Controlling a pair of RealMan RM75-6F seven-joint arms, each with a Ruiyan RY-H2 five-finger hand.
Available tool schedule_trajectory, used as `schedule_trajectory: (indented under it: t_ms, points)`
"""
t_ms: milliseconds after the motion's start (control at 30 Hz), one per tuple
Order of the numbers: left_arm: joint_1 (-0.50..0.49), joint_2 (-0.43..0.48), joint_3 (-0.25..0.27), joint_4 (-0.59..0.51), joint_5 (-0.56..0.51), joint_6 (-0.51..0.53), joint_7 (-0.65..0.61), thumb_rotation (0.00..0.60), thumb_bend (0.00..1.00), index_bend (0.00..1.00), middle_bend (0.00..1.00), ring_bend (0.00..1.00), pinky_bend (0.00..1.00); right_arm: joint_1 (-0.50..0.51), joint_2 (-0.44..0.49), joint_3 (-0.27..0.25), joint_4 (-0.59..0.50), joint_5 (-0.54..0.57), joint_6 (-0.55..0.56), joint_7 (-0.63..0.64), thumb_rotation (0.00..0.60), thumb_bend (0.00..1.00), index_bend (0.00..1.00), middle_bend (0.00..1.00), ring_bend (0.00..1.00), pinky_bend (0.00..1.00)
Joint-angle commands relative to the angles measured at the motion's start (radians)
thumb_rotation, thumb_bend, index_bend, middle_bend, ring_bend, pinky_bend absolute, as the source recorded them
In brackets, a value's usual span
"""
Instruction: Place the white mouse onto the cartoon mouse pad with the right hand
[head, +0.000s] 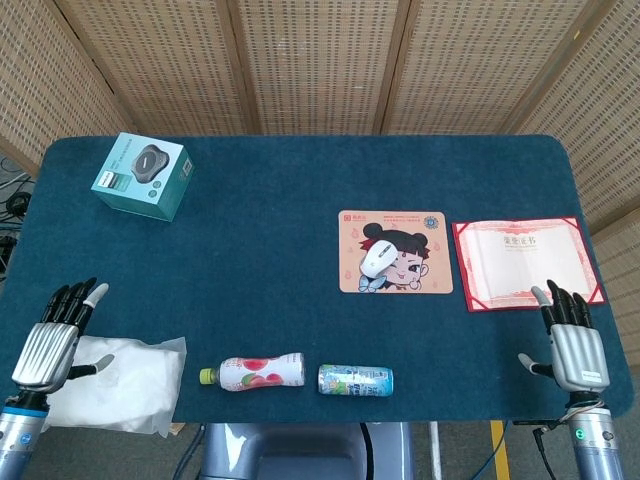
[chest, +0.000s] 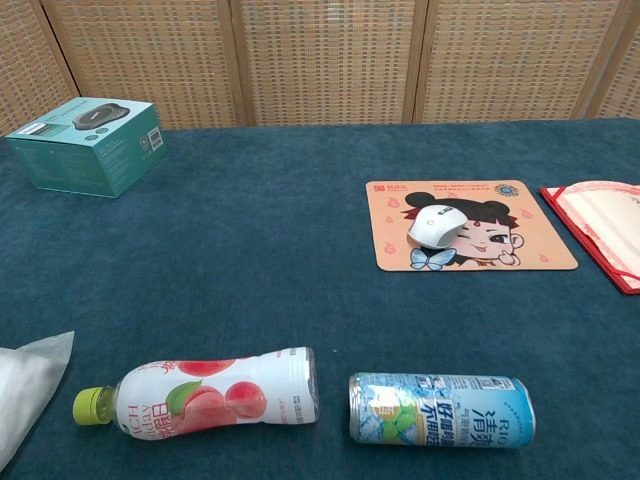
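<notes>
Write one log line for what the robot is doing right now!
mouse: on mouse pad | right hand: open, near table edge | left hand: open | task: looks done

The can (chest: 441, 409) carries Chinese characters; other print is too small.

Bright even light, soft shadows, sharp
</notes>
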Motion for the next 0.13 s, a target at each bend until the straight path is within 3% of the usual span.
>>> schedule_trajectory:
  t_ms: [33,133]
  points:
    - [-0.001,-0.003,-0.001,0.001,0.001,0.001,0.005,0.600,0.14,0.00,0.00,0.00,0.00,-0.008,0.003,0.004,0.010,-0.010,0.007,-0.001,0.600,0.00,0.00,0.00,0.00,0.00]
    - [0.000,-0.004,0.000,0.000,0.003,0.003,0.009,0.600,0.14,0.00,0.00,0.00,0.00,-0.014,0.000,0.008,0.016,-0.020,0.012,-0.006,0.600,0.00,0.00,0.00,0.00,0.00]
